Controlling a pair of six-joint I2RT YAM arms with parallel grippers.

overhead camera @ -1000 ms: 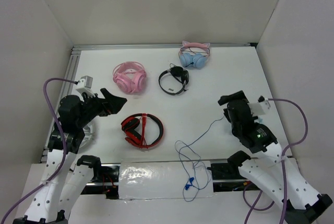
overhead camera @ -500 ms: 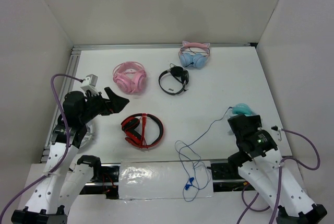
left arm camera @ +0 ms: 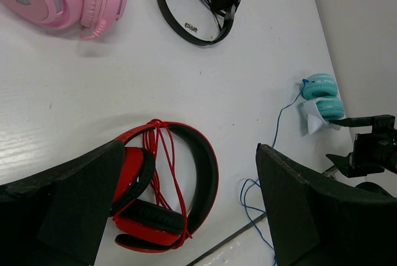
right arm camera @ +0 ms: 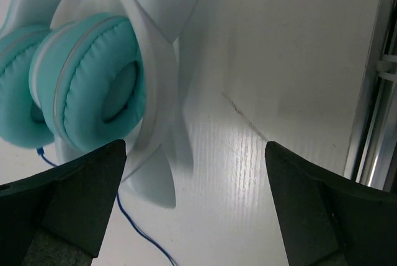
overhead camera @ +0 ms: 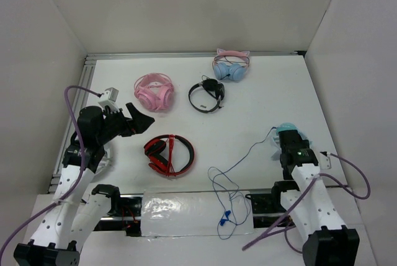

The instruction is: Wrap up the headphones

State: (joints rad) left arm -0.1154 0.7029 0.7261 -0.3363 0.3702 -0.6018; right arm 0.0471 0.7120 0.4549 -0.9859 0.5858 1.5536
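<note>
The right gripper (right arm camera: 193, 167), fingers spread empty, hangs beside the teal headphones (right arm camera: 87, 80); the left gripper (left arm camera: 189, 179), likewise released, above red headphones (left arm camera: 142, 219).

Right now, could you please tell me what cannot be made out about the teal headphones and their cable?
Top external: the headphones are mostly hidden under the right arm; only a teal edge shows.
Right wrist: the headphones are cut off by the top and left edges, so their full shape is unclear.
Left wrist: the cable runs off the bottom edge, so its plug end is unseen there.
</note>
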